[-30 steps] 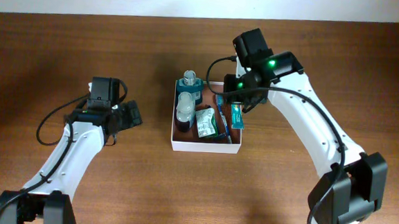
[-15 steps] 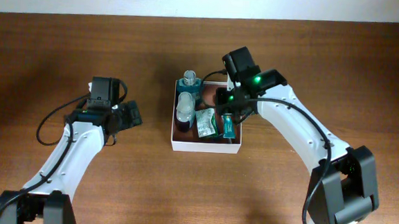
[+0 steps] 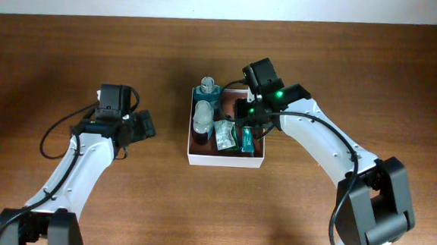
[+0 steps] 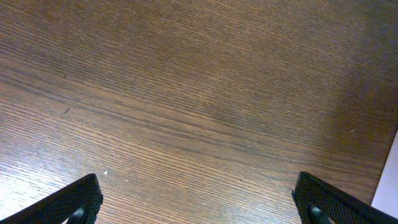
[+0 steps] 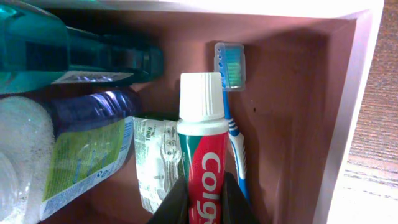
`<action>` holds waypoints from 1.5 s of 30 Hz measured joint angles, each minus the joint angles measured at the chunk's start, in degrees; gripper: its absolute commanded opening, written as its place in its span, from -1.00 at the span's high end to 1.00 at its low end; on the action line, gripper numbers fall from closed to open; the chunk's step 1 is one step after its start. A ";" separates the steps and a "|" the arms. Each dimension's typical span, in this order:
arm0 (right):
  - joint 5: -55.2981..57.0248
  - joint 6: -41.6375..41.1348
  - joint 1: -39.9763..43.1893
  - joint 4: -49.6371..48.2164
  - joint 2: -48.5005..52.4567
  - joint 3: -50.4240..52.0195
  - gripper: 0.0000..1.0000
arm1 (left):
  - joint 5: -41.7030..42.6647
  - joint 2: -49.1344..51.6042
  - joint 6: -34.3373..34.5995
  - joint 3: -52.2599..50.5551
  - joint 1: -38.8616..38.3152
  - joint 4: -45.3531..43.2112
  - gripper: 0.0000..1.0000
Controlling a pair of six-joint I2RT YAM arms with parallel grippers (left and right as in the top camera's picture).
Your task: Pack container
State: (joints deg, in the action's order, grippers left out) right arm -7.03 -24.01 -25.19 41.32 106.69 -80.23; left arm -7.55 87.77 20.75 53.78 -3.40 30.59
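One toothpaste tube point(image 5: 202, 152) is clamped in the right pincer point(image 5: 202, 200); lay it flat, clear of the toothbrush point(image 5: 232, 99) just beside that pincer; left pincer point(image 4: 199, 202) gapes.

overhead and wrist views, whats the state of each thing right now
container, open, partly packed
toothpaste tube, capped, inside the container, gripped by the right gripper
toothbrush, head cover on, inside beside the tube
teal bottle, inside, at the far wall
blue bottle, inside, next to the teal bottle
left gripper, open, empty, over the table
right gripper, shut on the toothpaste tube
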 measured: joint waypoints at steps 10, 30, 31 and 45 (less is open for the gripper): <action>0.02 -0.04 0.00 -1.27 2.71 0.00 0.79 | -0.02 0.00 0.00 0.00 0.00 0.00 -0.99; 0.02 -0.20 0.00 -1.55 3.30 0.04 0.42 | -0.02 0.00 0.00 0.00 0.00 0.00 -0.99; 0.02 -0.20 0.00 -1.55 3.30 0.04 0.42 | -0.02 0.00 0.00 0.00 0.00 0.00 -0.99; -3.89 3.45 0.39 5.44 -1.29 -6.03 0.39 | 0.00 0.00 0.00 0.00 0.00 0.00 -0.99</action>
State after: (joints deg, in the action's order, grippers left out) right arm -10.92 -20.56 -24.80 46.76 105.41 -86.26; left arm -7.55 87.77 20.75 53.78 -3.40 30.59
